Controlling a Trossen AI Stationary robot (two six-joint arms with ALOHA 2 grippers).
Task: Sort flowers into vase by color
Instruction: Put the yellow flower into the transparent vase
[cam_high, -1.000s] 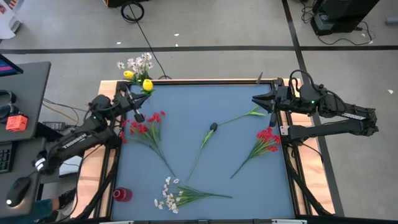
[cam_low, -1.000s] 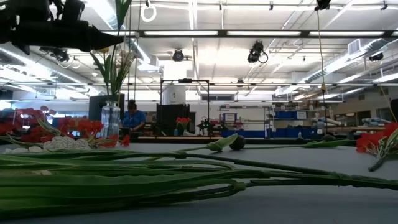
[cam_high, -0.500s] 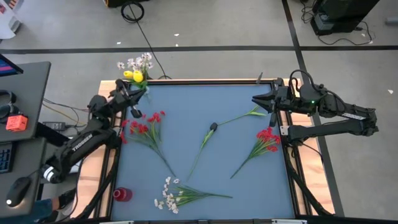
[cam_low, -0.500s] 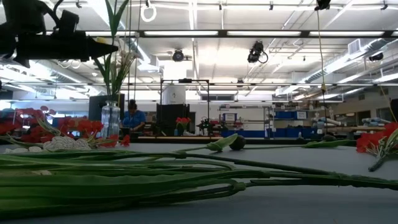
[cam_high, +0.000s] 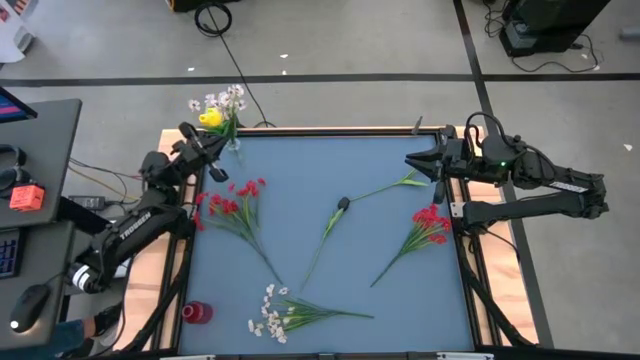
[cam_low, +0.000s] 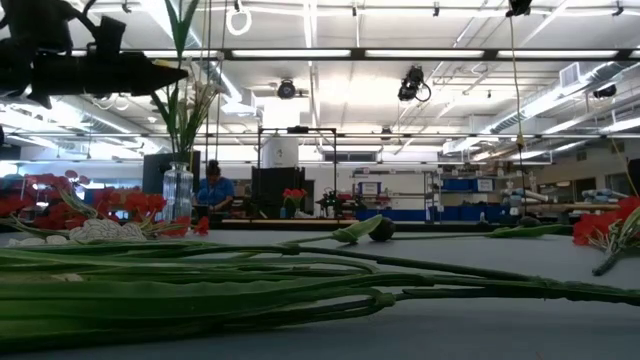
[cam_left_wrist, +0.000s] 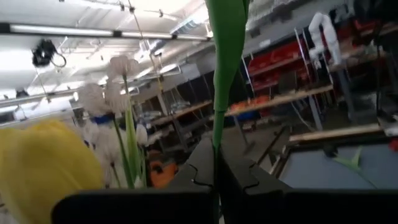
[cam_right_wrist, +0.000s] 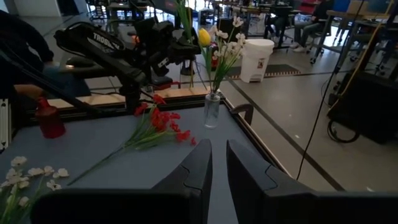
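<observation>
My left gripper (cam_high: 205, 150) is at the far-left corner, beside the glass vase (cam_right_wrist: 212, 109), shut on a green tulip stem (cam_left_wrist: 225, 68). White blossoms (cam_high: 225, 100) and a yellow bud (cam_high: 210, 120) stand in that vase. On the blue table lie a red sprig (cam_high: 235, 205), a dark-budded stem (cam_high: 340, 206), a second red sprig (cam_high: 430, 225), a white sprig (cam_high: 275, 315) and a green leafy stem (cam_high: 400, 184). My right gripper (cam_high: 410, 163) hovers at the far right, its fingers a narrow gap apart, touching nothing. My left gripper pinches the tulip's green stem (cam_left_wrist: 215, 142) between its two fingers (cam_left_wrist: 242, 177). The fingers lie about level and across the stem, coming from the table's left. The stem (cam_low: 182, 25) stands upright, clear of the table, and rises above the fingers. Its lower part runs down among the stems over the vase (cam_low: 178, 190).
A small red bottle (cam_high: 195, 312) stands at the near-left corner. The table's wooden rim (cam_high: 300, 129) frames the blue mat. Bare mat lies in the far middle. A person (cam_low: 212, 190) is far off in the room behind.
My left gripper has moved toward the far-left corner and the vase, still shut on the tulip stem. The held yellow bud has travelled with it and now sits against the yellow bud in the vase. The flowers on the table have stayed in place.
</observation>
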